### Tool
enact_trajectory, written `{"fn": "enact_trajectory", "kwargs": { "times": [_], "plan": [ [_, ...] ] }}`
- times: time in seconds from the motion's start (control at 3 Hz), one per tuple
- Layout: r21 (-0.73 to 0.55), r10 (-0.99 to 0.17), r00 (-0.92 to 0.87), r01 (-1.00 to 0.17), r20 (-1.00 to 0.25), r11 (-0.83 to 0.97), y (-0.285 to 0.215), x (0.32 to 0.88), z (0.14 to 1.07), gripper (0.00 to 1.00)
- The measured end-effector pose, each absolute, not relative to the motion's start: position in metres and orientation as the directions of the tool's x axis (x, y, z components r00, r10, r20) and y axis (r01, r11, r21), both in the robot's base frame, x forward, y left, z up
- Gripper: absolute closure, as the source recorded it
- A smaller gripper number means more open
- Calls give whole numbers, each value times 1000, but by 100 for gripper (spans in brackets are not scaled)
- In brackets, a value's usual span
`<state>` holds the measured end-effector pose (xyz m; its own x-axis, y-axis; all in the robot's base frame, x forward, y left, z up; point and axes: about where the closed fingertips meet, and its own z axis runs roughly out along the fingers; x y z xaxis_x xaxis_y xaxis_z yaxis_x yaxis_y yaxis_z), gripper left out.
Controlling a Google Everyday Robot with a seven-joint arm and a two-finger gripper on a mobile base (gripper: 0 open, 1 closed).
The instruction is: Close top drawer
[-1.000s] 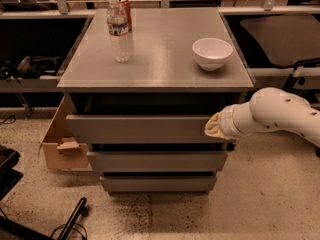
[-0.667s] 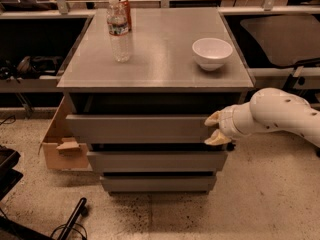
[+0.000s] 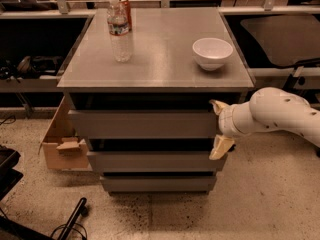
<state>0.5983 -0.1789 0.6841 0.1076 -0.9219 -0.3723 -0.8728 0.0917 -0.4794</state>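
The top drawer [image 3: 142,124] is the widest grey front of the cabinet, just under the grey tabletop [image 3: 160,59]. A dark gap shows above it, and it stands out a little from the cabinet. My gripper [image 3: 219,127] is at the drawer front's right end, on a white arm coming in from the right. It is open: one cream fingertip [image 3: 218,106] is at the front's upper edge, the other [image 3: 220,147] hangs below its lower edge. It holds nothing.
Two narrower grey drawer fronts [image 3: 155,160] [image 3: 157,183] sit below. A plastic water bottle [image 3: 120,34] with a can behind it and a white bowl [image 3: 212,52] stand on the tabletop. A cardboard box [image 3: 62,144] lies on the floor at the left.
The gripper's fingers have spread wider apart at the drawer front's right end. The drawer front sits slightly further in toward the cabinet.
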Motion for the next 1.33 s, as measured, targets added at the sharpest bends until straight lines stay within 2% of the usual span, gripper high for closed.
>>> {"fn": "enact_trajectory", "kwargs": {
  "times": [0.67, 1.33],
  "plan": [
    [-459, -920, 114, -885, -374, 77, -171, 570, 681, 40],
    [-512, -970, 42, -854, -239, 89, -214, 496, 752, 87]
  ]
}}
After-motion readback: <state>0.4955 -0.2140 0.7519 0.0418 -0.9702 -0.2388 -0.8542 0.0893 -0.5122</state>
